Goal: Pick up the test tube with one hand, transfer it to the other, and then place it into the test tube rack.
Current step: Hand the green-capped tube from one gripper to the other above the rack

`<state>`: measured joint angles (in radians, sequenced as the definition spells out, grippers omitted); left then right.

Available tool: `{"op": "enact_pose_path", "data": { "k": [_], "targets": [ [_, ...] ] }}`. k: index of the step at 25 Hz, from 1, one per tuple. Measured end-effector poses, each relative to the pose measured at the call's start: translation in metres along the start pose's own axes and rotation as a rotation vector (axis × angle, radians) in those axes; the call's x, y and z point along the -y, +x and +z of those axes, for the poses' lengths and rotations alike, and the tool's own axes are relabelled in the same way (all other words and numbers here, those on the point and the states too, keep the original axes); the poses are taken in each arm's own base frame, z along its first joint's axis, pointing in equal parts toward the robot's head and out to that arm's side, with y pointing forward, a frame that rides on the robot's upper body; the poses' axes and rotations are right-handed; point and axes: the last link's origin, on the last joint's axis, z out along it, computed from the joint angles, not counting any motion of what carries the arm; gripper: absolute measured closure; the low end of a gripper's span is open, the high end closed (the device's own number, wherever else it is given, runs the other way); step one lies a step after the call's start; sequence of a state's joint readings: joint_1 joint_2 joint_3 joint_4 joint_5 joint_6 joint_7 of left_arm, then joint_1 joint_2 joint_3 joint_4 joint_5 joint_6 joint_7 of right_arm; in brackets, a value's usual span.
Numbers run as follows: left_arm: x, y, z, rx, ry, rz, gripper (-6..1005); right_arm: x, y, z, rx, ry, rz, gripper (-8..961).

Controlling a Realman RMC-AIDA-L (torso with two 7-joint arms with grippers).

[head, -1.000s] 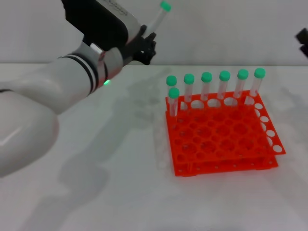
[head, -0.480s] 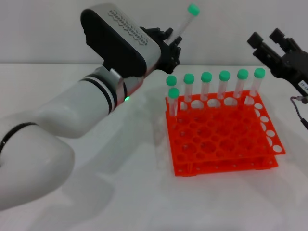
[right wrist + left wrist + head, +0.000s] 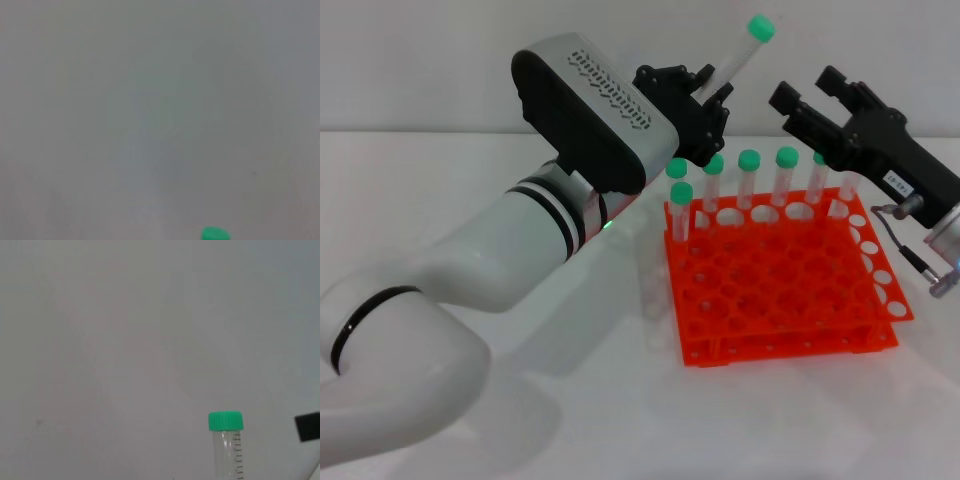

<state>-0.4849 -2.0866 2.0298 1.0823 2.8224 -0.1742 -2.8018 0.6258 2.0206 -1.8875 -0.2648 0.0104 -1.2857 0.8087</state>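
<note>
Black graduations on test tube (image 3: 227, 450)

Rack (image 3: 775, 285) back row crowded: six green-capped tubes (image 3: 749, 182) upright, seventh just in front at left end. Remaining holes open from above (most of grid). Left gripper (image 3: 705, 100) with raised test tube (image 3: 740, 58) and right gripper (image 3: 820, 105), jaws spread, hang over that back row. Tabletop (image 3: 570, 400) in front bare.
</note>
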Motion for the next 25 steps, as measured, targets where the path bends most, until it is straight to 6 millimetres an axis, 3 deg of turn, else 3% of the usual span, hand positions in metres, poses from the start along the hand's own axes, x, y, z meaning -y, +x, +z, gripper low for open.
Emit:
{"op": "enact_pose_path", "data": {
  "k": [25],
  "targets": [
    [-0.021, -0.002, -0.003, -0.049, -0.042, 0.001, 818, -0.011, 0.001, 0.027, -0.033, -0.04, -0.015, 97]
  ]
}}
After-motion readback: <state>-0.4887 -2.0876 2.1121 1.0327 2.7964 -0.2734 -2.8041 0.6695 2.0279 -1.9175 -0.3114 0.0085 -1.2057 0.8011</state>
